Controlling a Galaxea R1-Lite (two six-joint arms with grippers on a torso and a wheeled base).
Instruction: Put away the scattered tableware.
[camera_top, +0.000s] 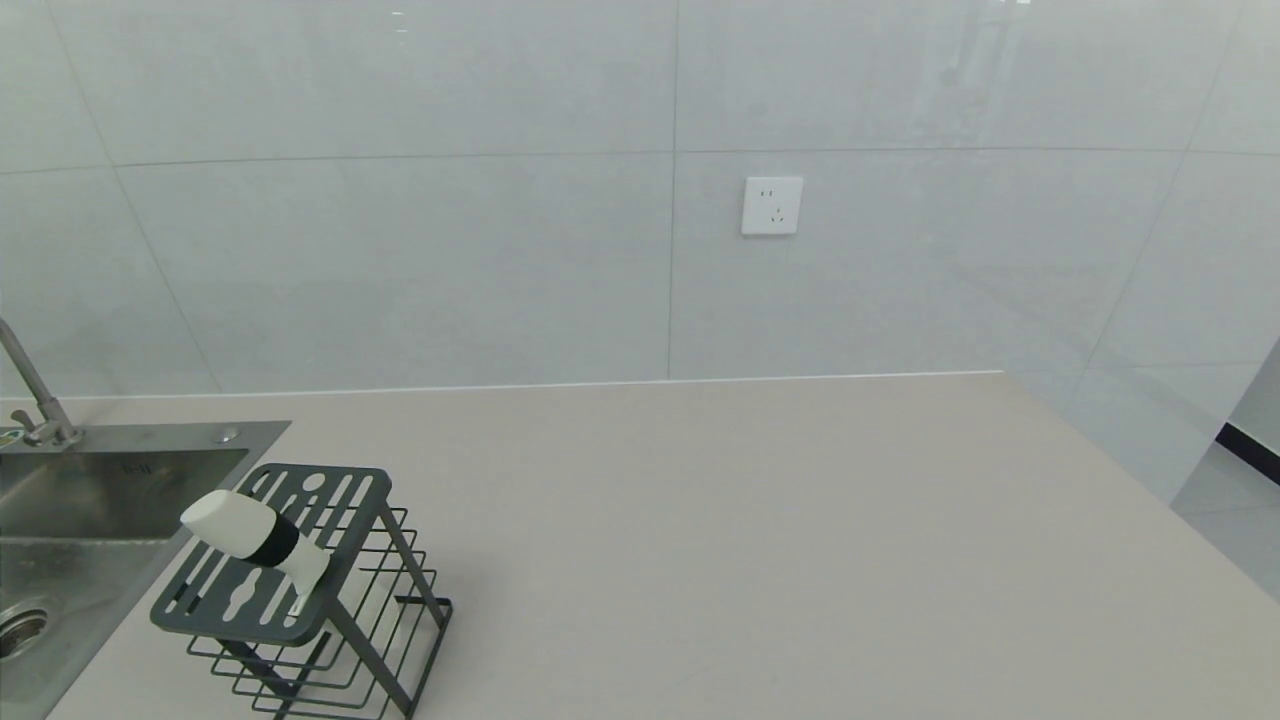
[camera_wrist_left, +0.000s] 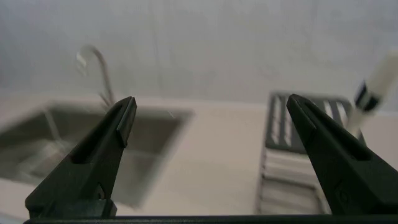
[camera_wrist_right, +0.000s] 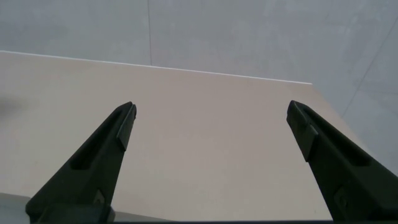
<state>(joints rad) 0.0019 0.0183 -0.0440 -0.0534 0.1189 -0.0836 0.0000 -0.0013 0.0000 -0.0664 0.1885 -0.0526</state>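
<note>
White-handled utensil (camera_top: 245, 530) slotted in dark rack (camera_top: 350, 500) beside sink (camera_top: 110, 480). Left gripper (camera_wrist_left: 209, 107) and right gripper (camera_wrist_right: 211, 112) spread wide, empty. Seemingly between pickups; next, locating any remaining tableware on beige counter (camera_top: 750, 560)

A utensil (camera_top: 255, 540) sits in the rack (camera_top: 262, 627) right of the sink (camera_top: 150, 437).

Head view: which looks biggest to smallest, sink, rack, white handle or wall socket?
1. Steel sink and dark grey wire rack: about alike, sink cut off.
2. White-and-black handle.
3. White square wall socket.
</note>
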